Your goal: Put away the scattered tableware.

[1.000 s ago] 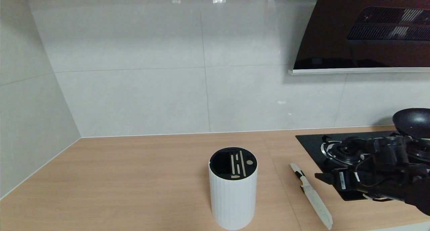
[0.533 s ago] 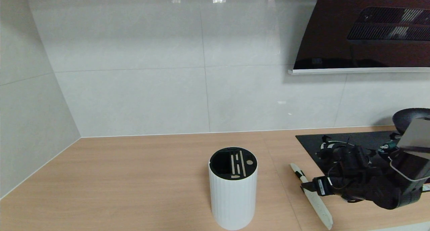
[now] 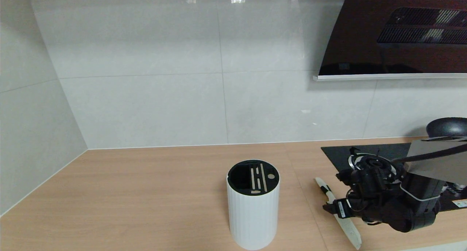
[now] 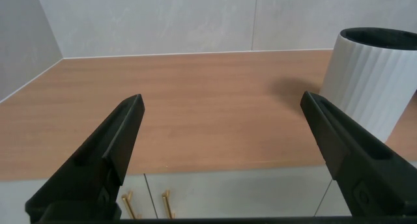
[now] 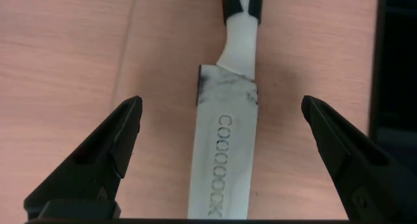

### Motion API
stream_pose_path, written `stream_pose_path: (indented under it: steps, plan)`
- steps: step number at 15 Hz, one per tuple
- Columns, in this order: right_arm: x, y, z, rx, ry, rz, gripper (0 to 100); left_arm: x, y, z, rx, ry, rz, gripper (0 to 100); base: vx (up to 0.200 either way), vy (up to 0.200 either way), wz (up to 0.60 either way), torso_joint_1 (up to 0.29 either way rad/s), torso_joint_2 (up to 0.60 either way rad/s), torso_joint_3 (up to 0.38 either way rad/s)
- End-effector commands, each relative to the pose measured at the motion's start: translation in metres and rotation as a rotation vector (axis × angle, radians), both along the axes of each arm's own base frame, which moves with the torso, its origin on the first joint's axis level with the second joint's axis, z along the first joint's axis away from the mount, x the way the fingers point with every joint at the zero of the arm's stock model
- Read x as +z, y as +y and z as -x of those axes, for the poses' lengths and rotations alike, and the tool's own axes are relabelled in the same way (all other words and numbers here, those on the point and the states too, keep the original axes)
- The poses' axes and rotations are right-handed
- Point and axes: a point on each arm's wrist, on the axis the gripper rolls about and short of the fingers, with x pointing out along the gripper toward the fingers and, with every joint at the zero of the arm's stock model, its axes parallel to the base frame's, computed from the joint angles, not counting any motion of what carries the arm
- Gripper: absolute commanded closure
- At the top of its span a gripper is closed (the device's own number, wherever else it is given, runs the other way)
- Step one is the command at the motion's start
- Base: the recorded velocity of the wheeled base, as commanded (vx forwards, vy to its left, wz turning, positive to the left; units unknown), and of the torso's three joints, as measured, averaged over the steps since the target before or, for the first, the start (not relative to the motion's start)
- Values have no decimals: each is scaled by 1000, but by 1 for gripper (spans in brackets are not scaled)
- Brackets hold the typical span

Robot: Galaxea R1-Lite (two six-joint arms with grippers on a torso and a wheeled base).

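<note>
Moved right gripper [image 5: 221, 103] leftward off the hob [image 3: 335, 154] since a second ago, low over the knife [image 3: 351, 232], spread wide astride its blade, gripping nothing. Lying flat on the bench [image 3: 146, 192], right of the white holder [image 3: 253, 207]. At left gripper [image 4: 220, 100], wide open, empty.

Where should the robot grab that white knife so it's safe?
By the black-and-white handle, the end farther from the counter front edge, coming straight down from above. The knife lies flat, so open fingers can close across the handle's narrow sides. The right gripper hangs over the blade beside it.
</note>
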Motion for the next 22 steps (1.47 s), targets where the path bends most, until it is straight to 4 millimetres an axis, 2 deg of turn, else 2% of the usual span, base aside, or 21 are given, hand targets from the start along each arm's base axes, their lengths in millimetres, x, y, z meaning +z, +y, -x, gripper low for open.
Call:
stream_pose_path:
  steps: [1,6,17,18,22]
  plan:
    - [-13,0,-5,-9,14,24,0,0,0,0,1,0,0,0,0,0,0,0,0,0]
    - [-20,1,-10,-16,17,35,0,0,0,0,0,1,-1,0,0,0,0,0,0,0]
    - [-22,1,-14,-19,6,34,0,0,0,0,1,0,-1,0,0,0,0,0,0,0]
    - [-22,1,-14,-19,6,34,100,0,0,0,0,1,-1,0,0,0,0,0,0,0]
    - [-24,0,-12,-10,14,43,100,0,0,0,1,0,-1,0,0,0,0,0,0,0]
